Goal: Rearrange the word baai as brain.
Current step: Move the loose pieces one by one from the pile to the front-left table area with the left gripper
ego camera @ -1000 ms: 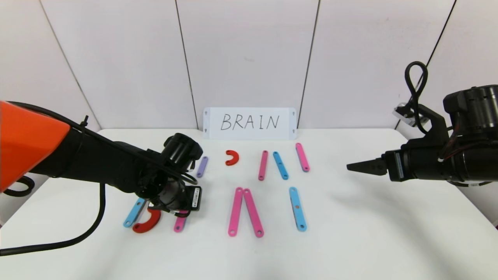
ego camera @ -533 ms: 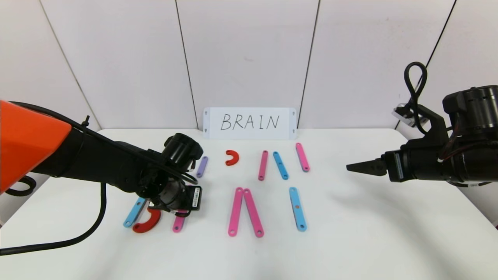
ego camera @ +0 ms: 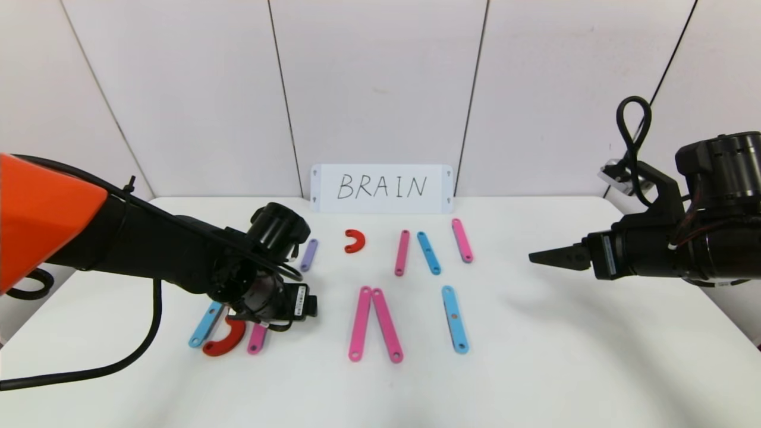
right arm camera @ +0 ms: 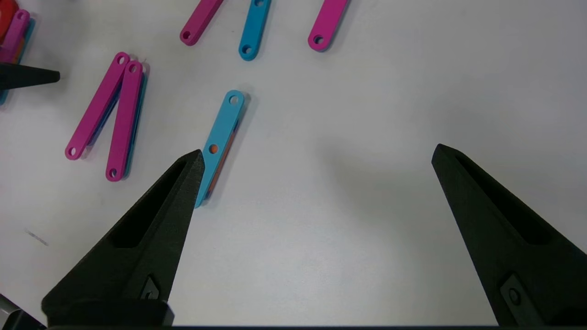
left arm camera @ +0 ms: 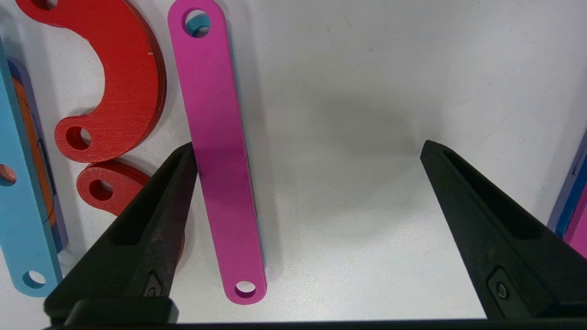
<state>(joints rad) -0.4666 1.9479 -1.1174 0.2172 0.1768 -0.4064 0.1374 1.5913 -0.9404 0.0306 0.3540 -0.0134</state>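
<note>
The left hand [left arm camera: 307,151] hangs low over the tabletop [ego camera: 535,356] with its fingers spread wide and nothing held. A long pink strip [left arm camera: 220,156] lies flat between them, against one fingertip [left arm camera: 183,160]. Just past that finger are two red half-ring curves [left arm camera: 124,78] and a light-blue strip [left arm camera: 20,197]. Far beyond the hand stands a white card [ego camera: 381,188] handwritten "BRAIN". The right hand [right arm camera: 316,156] hovers well apart, fingers spread, empty, with a long blue strip [right arm camera: 220,142] by one fingertip.
</note>
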